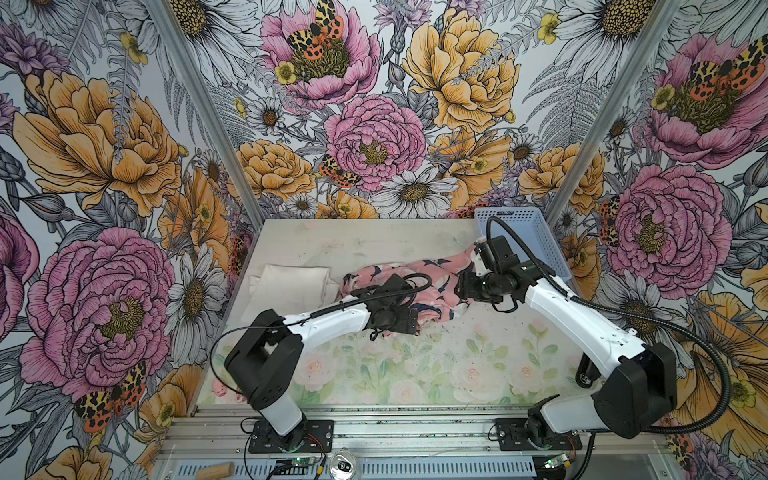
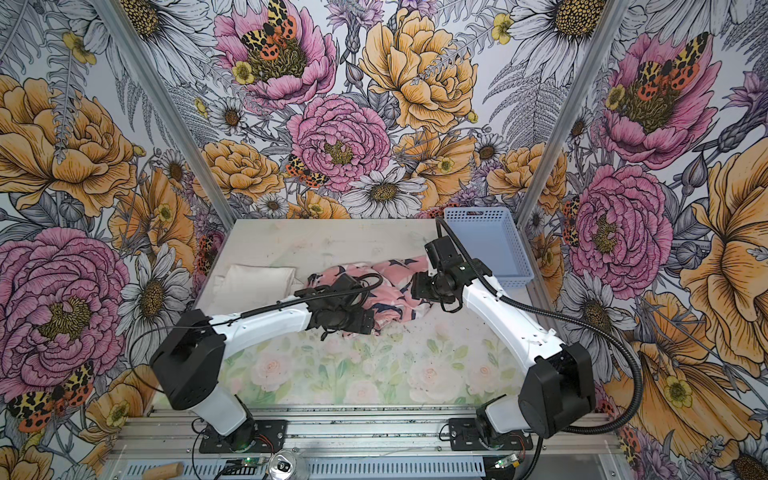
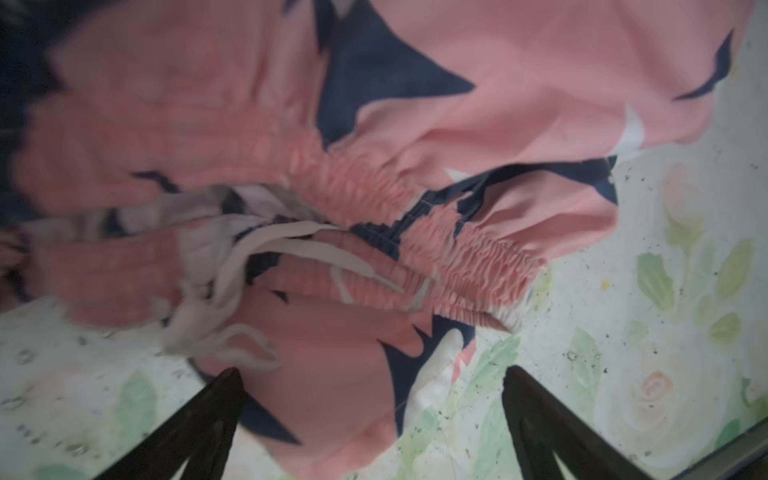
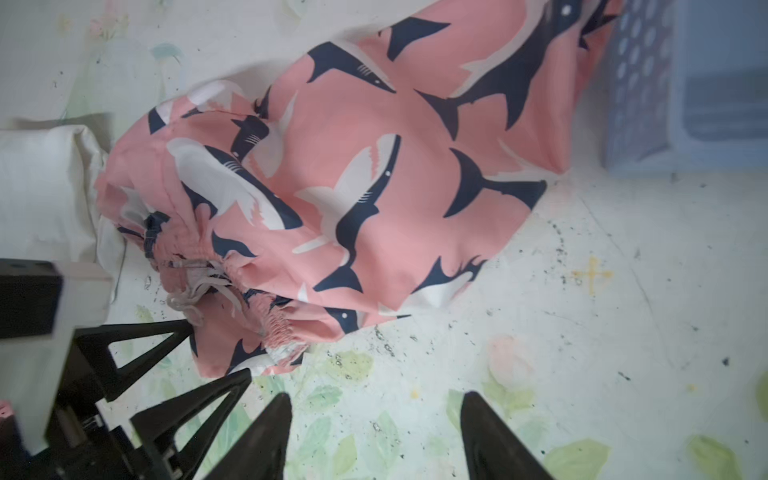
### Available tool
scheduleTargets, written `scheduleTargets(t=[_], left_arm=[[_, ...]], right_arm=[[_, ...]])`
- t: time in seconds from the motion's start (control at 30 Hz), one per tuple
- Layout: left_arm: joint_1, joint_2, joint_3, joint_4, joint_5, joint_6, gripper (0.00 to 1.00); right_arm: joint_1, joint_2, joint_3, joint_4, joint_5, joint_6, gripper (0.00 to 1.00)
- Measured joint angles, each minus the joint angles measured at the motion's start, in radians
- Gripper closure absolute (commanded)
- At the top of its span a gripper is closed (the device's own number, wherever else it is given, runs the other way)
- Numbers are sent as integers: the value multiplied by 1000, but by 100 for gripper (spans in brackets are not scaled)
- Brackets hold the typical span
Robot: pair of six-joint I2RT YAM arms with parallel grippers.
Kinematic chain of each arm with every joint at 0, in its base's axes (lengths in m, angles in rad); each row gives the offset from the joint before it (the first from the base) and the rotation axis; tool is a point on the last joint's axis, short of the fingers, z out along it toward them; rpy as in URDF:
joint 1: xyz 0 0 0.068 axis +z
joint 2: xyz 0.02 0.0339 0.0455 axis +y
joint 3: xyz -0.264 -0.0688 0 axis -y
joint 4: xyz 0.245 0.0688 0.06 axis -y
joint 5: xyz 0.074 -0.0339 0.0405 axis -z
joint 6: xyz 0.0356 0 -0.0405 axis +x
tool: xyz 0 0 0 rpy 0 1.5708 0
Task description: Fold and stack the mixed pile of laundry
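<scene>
The pink garment with a navy-and-white shark print lies crumpled in the middle of the table. Its gathered waistband and white drawstring face the left arm. The white garment lies as a flat folded bundle to its left. My left gripper is open, low over the waistband end, with a pink fold lying loose between its fingers. My right gripper is open over bare mat just in front of the pink garment, with nothing between its fingers.
A light blue perforated basket stands at the back right, close behind the right wrist. The floral mat covers the table's front half. Flowered walls enclose three sides. A metal rail runs along the front.
</scene>
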Motion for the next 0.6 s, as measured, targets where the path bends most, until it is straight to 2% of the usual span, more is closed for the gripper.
scheduleTargets(t=[0.2,0.3,0.37,0.4,0.47,0.5,0.6], left_arm=[[-34,183,124,52,-11,0,4],[-34,208,147,54,-35,5,15],[-34,220,160,56,-44,8,28],[-34,225,166,58,-48,9,42],[-34,238,179,57,-55,7,82],[-34,243,185,59,-60,5,97],[-34,246,185,60,-69,-1,100]], right_arm=[[-32,-132,-117,43,33,44,32],[-32,-159,-169,56,32,64,32],[-35,-161,-194,62,31,71,32],[-39,-160,-203,64,29,71,32],[-45,-160,-212,64,28,71,32],[-49,-160,-212,67,27,70,32],[-65,-160,-213,85,27,66,32]])
